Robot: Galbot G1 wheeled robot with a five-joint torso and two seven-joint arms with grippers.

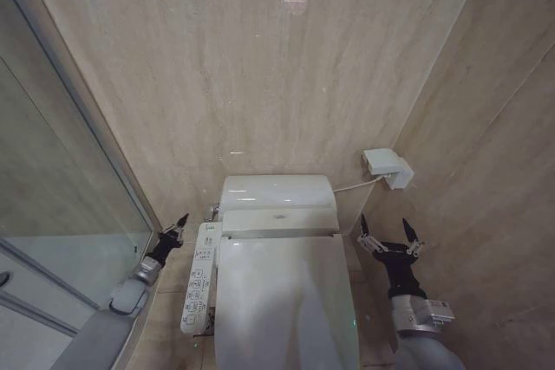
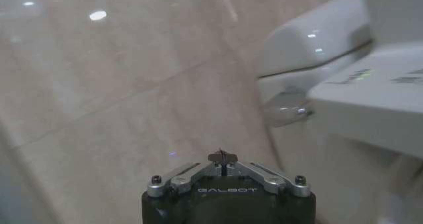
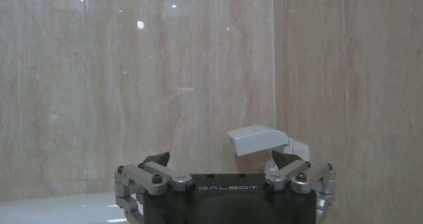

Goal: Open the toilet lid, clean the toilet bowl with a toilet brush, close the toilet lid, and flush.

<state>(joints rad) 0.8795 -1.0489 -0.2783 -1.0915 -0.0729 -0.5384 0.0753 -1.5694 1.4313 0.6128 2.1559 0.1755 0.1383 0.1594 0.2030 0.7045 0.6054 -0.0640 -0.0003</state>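
A beige marble wall filled the space ahead, meeting a second marble wall on the robot's right. On the left stood a glass shower screen. Low in the middle of the head view sat the white toilet, its back housing against the wall. The toilet lid lay shut, flat over the bowl. A white control panel with buttons ran along the toilet's left side. A small white box was fixed near the corner of the walls, with a cord running toward the toilet. The right claw hovered beside the toilet's right side, its fingers spread wide and holding nothing. The left claw hung beside the control panel, its fingers pinched together, gripping nothing.
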